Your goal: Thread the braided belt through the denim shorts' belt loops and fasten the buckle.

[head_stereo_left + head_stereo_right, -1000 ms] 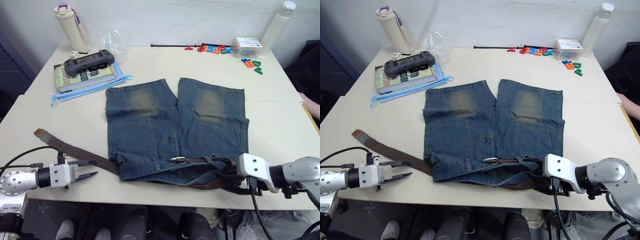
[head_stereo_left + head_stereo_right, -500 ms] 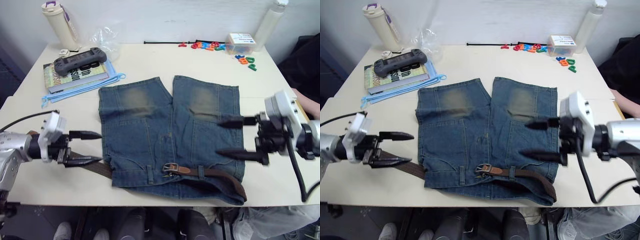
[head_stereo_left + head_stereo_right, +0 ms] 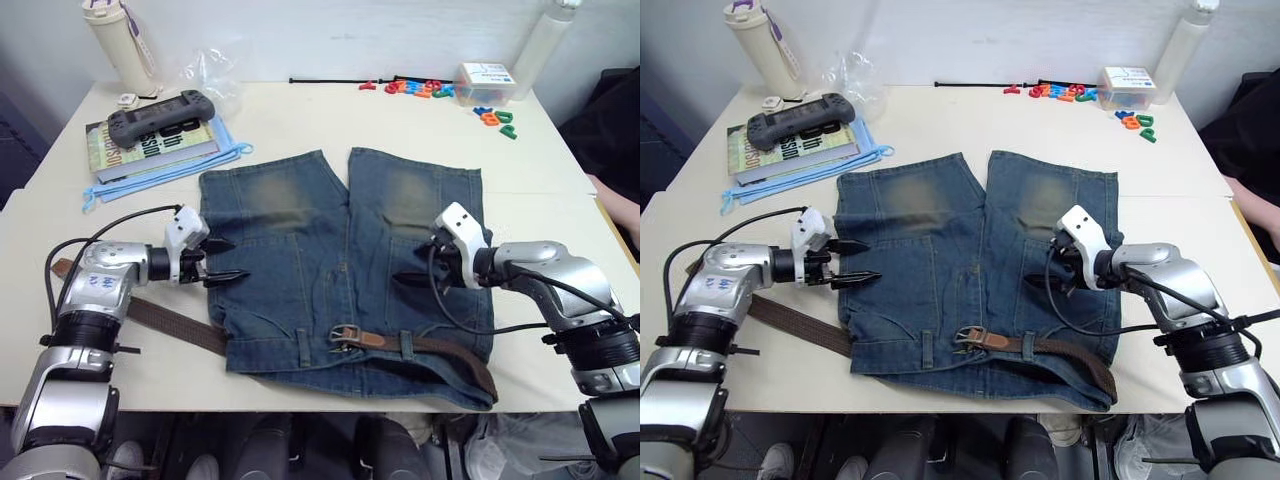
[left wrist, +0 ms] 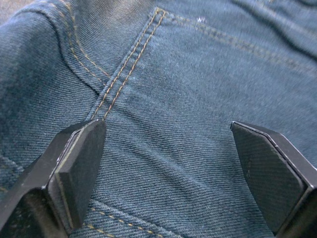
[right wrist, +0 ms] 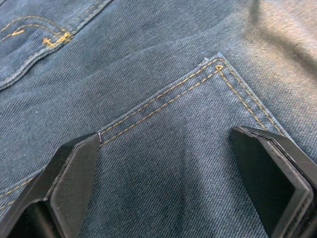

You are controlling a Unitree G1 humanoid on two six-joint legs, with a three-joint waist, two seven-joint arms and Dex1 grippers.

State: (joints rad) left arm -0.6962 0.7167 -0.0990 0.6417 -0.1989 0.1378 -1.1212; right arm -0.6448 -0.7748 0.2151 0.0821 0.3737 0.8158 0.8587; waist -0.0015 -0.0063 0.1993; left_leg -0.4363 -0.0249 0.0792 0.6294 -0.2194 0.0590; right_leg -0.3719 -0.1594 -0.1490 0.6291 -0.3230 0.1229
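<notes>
Looks only partly done: the belt runs through some of the loops along the shorts' waistband on the surface, buckle still unfastened. Left end effector and right end effector both hover open, empty. Next I'd grip the shorts and shift them.

A pale cream counter spans the scene, its top matte and evenly lit with soft, faint shadows. A seam line crosses it on the right side, as if two tops were pushed together. Behind the far edge rises a plain white wall with a slightly rough finish. At the far left corner the surroundings turn dark blue-grey. Below the near edge, a dark grey floor shows. On the right, beyond the counter's edge, a person's dark sleeve is visible.
</notes>
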